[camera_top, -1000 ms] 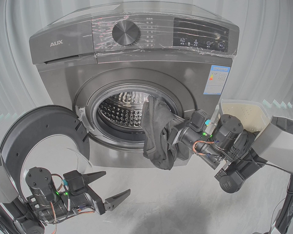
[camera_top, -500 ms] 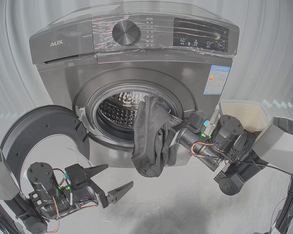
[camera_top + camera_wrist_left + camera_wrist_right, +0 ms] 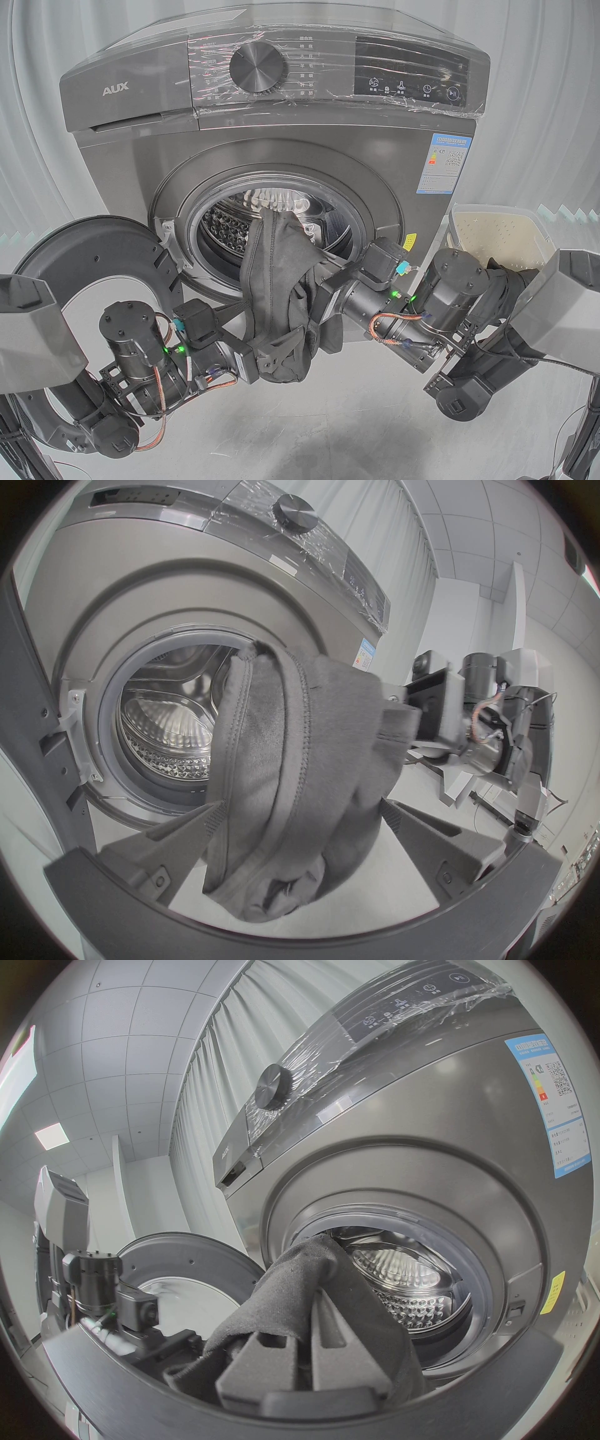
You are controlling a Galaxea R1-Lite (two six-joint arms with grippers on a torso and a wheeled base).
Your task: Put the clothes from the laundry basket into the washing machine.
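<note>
Garment check: dark grey knit garment (image 3: 275,287) hangs long-axis vertical from my right gripper (image 3: 310,1329), whose fingers are pressed together on its upper fold, at the mouth of the grey front-loading washing machine (image 3: 125,156). Its top edge sits just in front of the perforated steel drum (image 3: 228,228), and the lower bunch droops below the door rim, outside. My left gripper (image 3: 301,808) is nearer that bunch, fingers spread either side of it, not clamped. Next push should go inward and up, I reckon. Cream perforated laundry basket (image 3: 500,234) stands to the right.
</note>
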